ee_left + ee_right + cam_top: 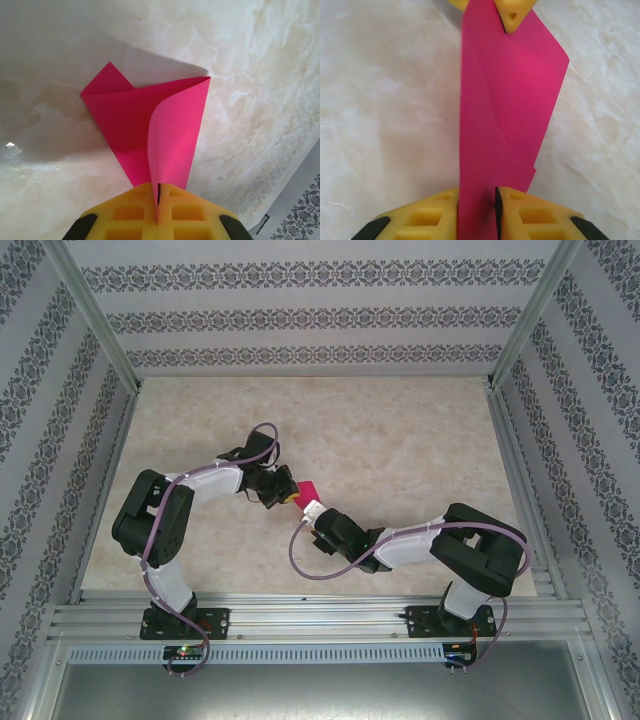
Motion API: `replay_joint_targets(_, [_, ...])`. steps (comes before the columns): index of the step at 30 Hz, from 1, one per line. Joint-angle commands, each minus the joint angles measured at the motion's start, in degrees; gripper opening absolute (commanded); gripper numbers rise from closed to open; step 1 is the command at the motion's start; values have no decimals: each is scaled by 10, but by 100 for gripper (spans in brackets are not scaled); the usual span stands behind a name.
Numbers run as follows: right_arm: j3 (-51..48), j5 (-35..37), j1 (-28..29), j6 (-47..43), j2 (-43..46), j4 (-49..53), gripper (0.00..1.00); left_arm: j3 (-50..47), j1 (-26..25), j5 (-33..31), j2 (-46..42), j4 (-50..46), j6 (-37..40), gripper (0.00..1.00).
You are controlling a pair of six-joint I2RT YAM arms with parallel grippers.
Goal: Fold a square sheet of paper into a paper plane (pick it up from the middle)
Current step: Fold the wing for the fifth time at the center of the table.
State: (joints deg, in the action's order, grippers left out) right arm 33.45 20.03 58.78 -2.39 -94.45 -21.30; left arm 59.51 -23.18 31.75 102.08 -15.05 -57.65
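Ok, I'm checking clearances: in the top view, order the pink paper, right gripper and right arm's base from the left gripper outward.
1. pink paper, pinched in the left gripper's jaws.
2. right gripper, just beyond, at the paper's other end.
3. right arm's base, farthest, at the near right.

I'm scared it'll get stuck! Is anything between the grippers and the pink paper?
Nothing visible. The left gripper pinches the pink paper at one end, and it runs between the fingers of the right gripper.
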Motion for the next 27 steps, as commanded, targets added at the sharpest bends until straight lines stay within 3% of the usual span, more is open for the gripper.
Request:
replay_joint_targets(1, [-1,18,8,-4,-5,-1,22,14,1,8,3,-23,14,0])
replay_joint_targets(27, [7,4,8,18,3,-27,27,15,0,8,4,-29,18,0])
